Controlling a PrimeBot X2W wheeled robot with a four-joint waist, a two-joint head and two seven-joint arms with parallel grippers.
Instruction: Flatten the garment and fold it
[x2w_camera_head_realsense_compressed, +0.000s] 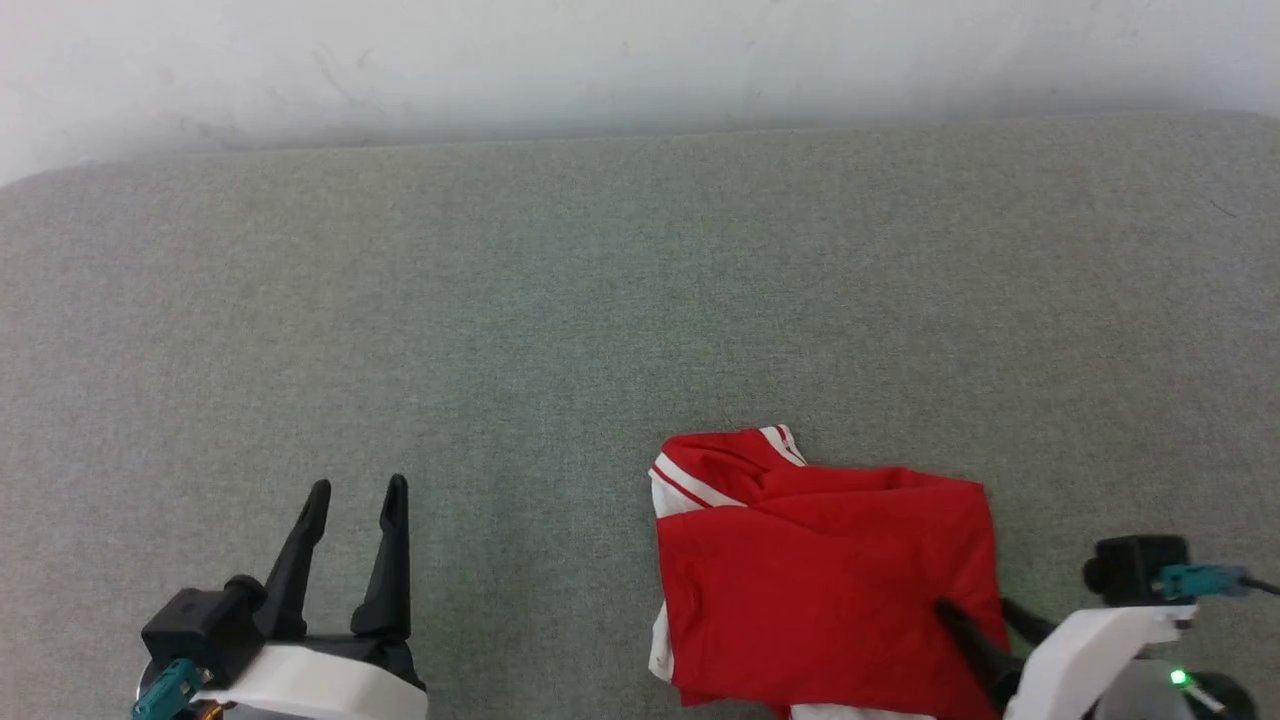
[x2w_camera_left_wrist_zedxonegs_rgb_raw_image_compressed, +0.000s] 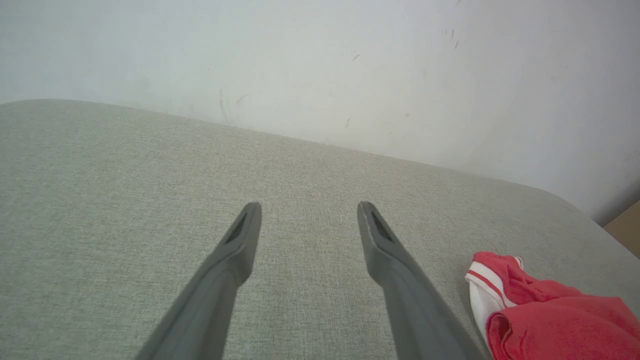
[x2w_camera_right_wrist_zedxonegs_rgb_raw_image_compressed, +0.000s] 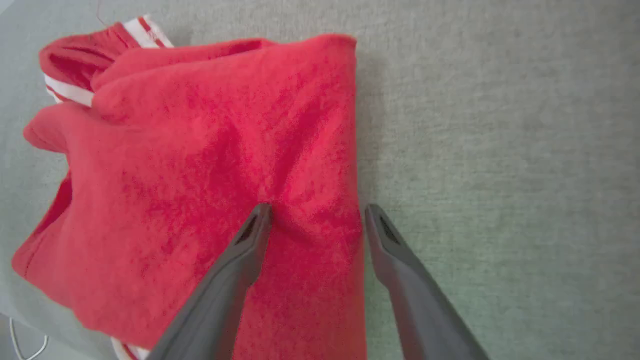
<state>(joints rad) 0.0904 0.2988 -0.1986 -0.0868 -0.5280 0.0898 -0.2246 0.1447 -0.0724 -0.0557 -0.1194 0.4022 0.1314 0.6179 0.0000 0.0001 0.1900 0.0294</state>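
Observation:
The garment (x2w_camera_head_realsense_compressed: 820, 570) lies folded into a rough red square on the grey fabric surface at the lower right, with white sleeve cloth and red-white striped trim showing at its far-left corner. My right gripper (x2w_camera_head_realsense_compressed: 972, 606) is open over the garment's right edge. In the right wrist view the garment (x2w_camera_right_wrist_zedxonegs_rgb_raw_image_compressed: 200, 175) has one finger resting on the red cloth and the other just off it on the surface, right gripper (x2w_camera_right_wrist_zedxonegs_rgb_raw_image_compressed: 317, 210) holding nothing. My left gripper (x2w_camera_head_realsense_compressed: 358, 485) stands open over bare surface at the lower left, left gripper (x2w_camera_left_wrist_zedxonegs_rgb_raw_image_compressed: 308, 206) well apart from the garment (x2w_camera_left_wrist_zedxonegs_rgb_raw_image_compressed: 550, 320).
The grey-green padded surface (x2w_camera_head_realsense_compressed: 600, 300) stretches wide to the left and behind the garment. A pale wall (x2w_camera_head_realsense_compressed: 640, 60) runs along its far edge. The surface's rounded far-right corner (x2w_camera_left_wrist_zedxonegs_rgb_raw_image_compressed: 575, 205) shows in the left wrist view.

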